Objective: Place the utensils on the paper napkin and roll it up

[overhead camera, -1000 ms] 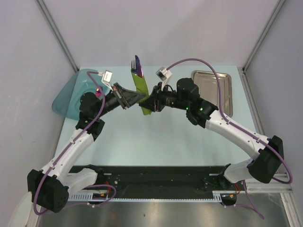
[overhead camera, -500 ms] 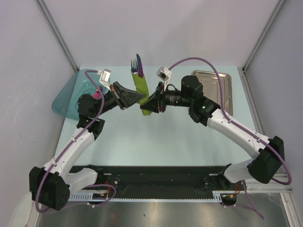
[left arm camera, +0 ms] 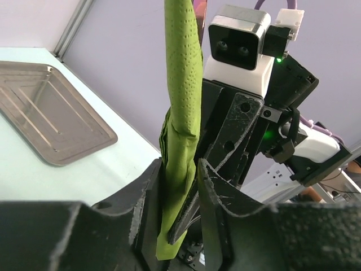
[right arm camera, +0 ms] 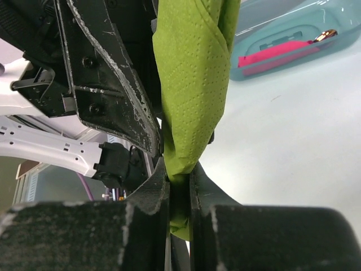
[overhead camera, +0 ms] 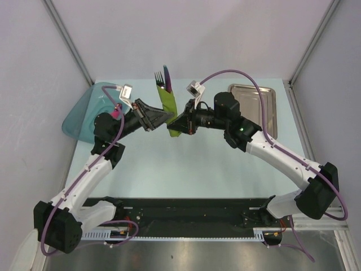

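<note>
Paper napkin: olive-green and thin, with a dimpled embossed surface. It is wrapped into a narrow, soft-creased roll above the middle of the table and runs lengthwise toward the far edge.
Utensils: slim metal with a purple iridescent sheen. Only the far ends show, sticking out of the roll's far end. One is a set of fork tines, the other a narrow blade-like tip.
Left gripper: black, scuffed jaws stand apart on either side of the roll's near part. A gap shows on one side, so it is not clamped.
Right gripper: jaws pinched together on the roll's near end, with the paper squashed flat between them in the right wrist view.
Contact with table: none, the roll is lifted.
Tray: a shallow, rectangular, brushed-steel tray with rounded corners and stepped walls, on the far right.
Tub: teal translucent plastic with rounded walls, on the far left. A pink bar with a shiny tip lies in it.
</note>
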